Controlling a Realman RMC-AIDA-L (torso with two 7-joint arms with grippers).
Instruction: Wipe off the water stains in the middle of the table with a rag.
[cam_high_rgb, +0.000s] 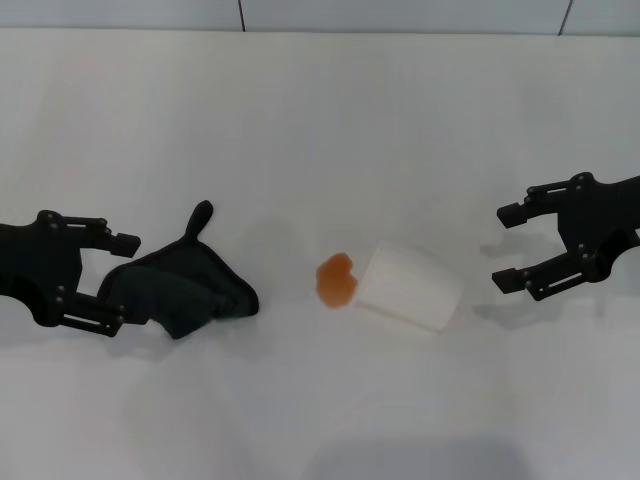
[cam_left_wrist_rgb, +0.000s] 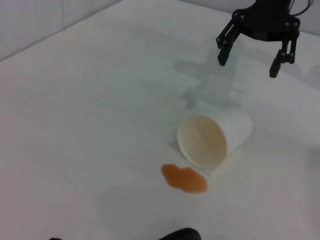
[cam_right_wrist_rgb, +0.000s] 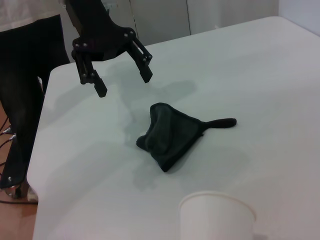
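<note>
Rag (cam_high_rgb: 190, 285) lies loose on desk (cam_high_rgb: 300, 130) left of stains (cam_high_rgb: 337, 279), left gripper (cam_high_rgb: 122, 281) jaws spread over its edge for pickup, right gripper (cam_high_rgb: 512, 245) spread, parked clear.

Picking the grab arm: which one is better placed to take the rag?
Left. Its open gripper hovers at the rag; the right gripper, also open, is beyond the cup and stain.

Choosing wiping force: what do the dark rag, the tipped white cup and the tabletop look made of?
Dark grey rag: soft woven cloth, matte, crumpled folds. Tipped white cup: probably paper, thin matte wall. White table: smooth hard surface, faint sheen, material unclear.
</note>
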